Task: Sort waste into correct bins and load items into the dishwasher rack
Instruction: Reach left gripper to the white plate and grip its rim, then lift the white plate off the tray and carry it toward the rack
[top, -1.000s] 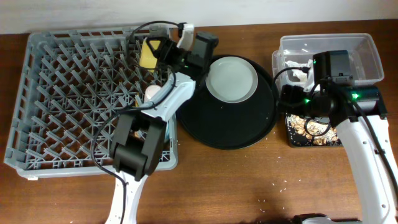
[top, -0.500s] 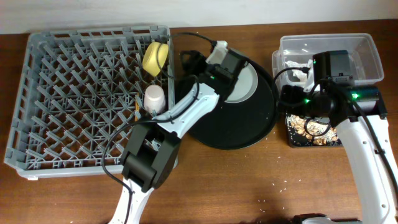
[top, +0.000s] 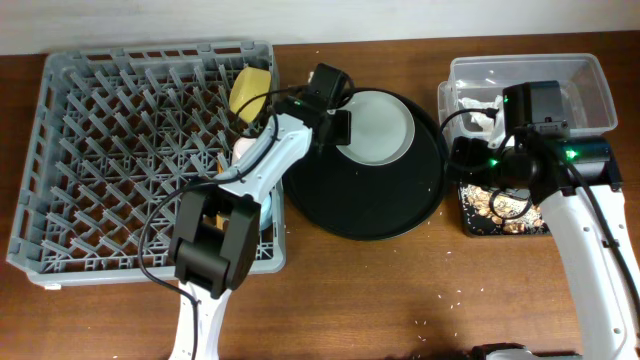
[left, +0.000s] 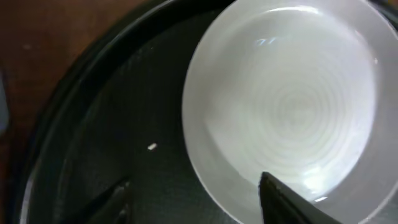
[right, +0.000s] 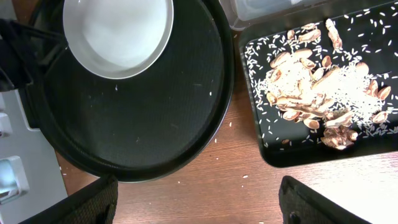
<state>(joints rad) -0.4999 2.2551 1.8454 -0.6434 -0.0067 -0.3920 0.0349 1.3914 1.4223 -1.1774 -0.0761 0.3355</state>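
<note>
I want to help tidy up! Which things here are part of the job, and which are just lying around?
Part of the job: dishwasher rack, yellow bowl, pale cup, plate, clear tub, napkins, shallow black tray, food scraps.
Just lying about: round black tray, wooden table.

No writing, label, brand or number is showing legibly in any view. The plate, the dishwasher rack and the clear tub are presenting plain surfaces.

Pale plate on black tray
</note>
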